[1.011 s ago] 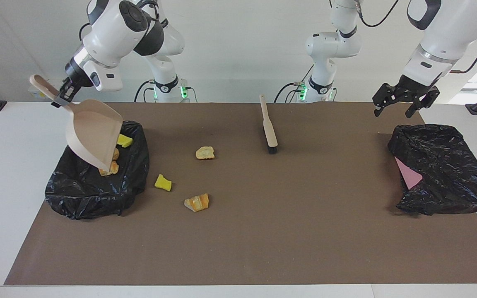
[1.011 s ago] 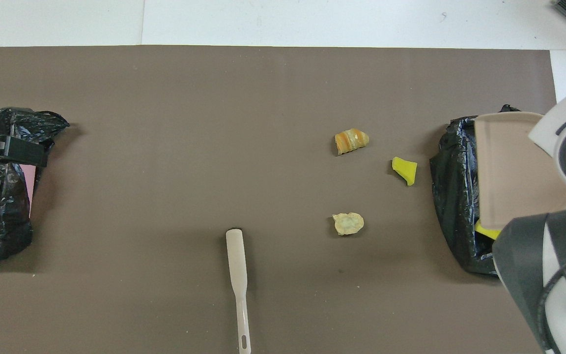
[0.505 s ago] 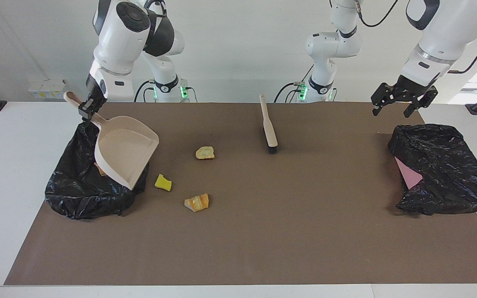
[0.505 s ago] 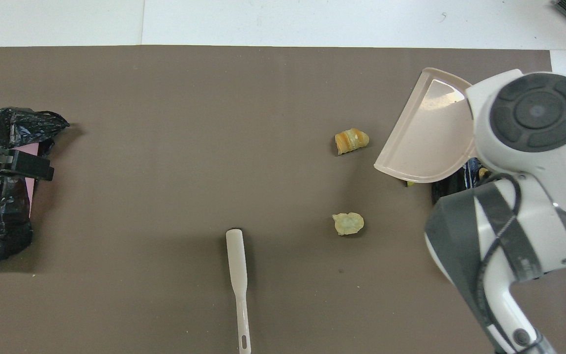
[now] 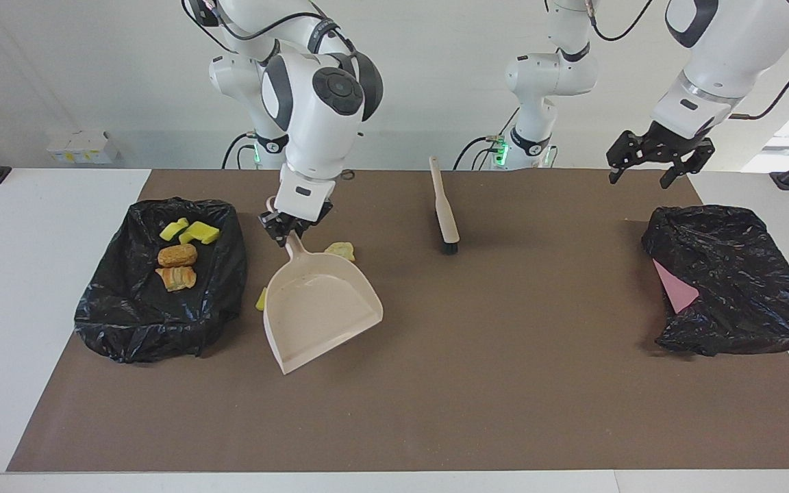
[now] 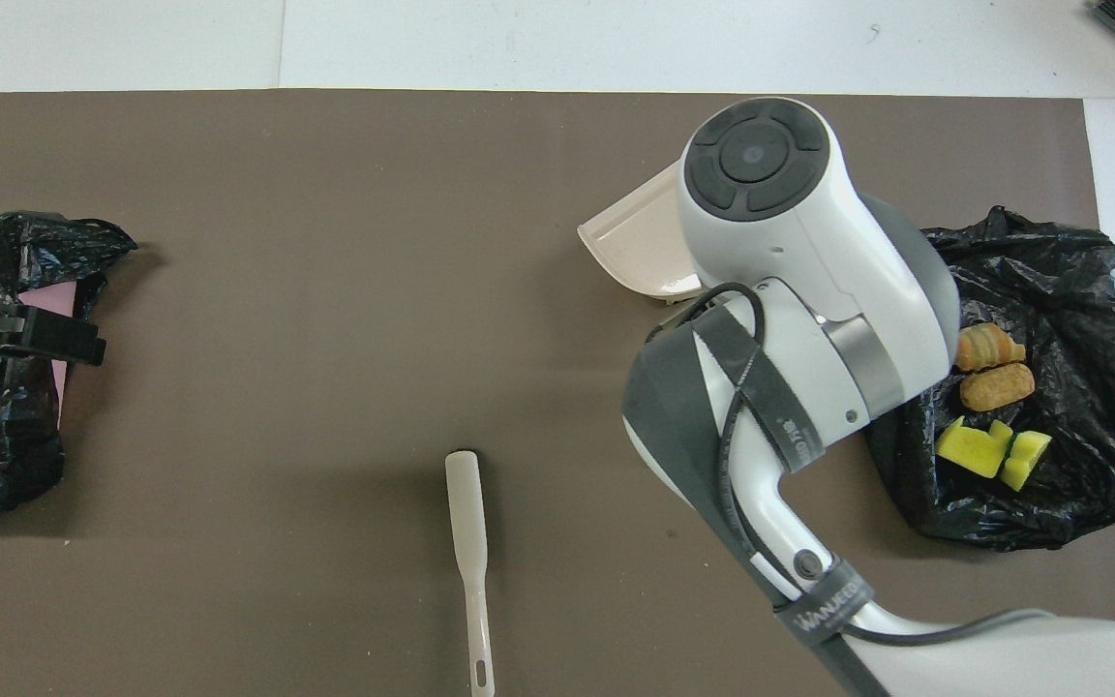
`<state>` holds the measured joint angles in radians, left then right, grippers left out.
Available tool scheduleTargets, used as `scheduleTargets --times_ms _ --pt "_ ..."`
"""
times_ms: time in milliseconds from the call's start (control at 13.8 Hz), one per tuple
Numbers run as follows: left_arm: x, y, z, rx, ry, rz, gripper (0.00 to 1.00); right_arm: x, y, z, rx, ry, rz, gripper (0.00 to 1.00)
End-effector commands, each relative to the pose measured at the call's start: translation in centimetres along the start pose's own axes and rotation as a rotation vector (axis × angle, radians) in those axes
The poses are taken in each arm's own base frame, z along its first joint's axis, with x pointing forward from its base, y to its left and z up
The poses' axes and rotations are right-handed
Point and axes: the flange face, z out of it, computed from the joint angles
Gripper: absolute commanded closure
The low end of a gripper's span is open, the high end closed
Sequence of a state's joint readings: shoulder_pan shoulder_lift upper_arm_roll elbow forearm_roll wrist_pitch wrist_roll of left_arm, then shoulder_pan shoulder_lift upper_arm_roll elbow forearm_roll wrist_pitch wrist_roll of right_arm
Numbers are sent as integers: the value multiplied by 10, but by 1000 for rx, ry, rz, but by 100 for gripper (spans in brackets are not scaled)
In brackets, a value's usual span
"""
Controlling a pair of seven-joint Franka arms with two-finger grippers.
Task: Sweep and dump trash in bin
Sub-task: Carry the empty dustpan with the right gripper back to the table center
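From above the right arm hides the dustpan's (image 5: 319,311) handle; the facing view shows the right gripper (image 5: 293,231) pinching it; four scraps (image 5: 179,255) lie in the bin bag (image 5: 134,315) beside it; left gripper (image 5: 655,159) spread, waiting.

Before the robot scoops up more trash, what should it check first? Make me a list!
1. Beige plastic dustpan gripped by its handle in the right gripper: ok.
2. Dustpan empty, ready for more: ok.
3. First load inside the black bag-lined bin at the right arm's end: ok, two yellow sponge bits and two tan bread-like chunks lie in it.
4. Floor scraps all in sight: not ok, only a pale bread-like chunk and a yellow sponge edge peek out beside the dustpan.
5. Beige brush picked up: not ok, it lies on the brown mat; the left gripper waits open above the other black bag.
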<state>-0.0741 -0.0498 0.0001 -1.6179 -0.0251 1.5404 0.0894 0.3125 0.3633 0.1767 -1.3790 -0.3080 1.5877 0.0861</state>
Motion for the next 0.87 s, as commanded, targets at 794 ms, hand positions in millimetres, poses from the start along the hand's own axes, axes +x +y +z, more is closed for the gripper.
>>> scheduleTargets --times_ms 794 --pt "-14 -5 0 14 -29 0 0 98 -209 50 321 97 384 100"
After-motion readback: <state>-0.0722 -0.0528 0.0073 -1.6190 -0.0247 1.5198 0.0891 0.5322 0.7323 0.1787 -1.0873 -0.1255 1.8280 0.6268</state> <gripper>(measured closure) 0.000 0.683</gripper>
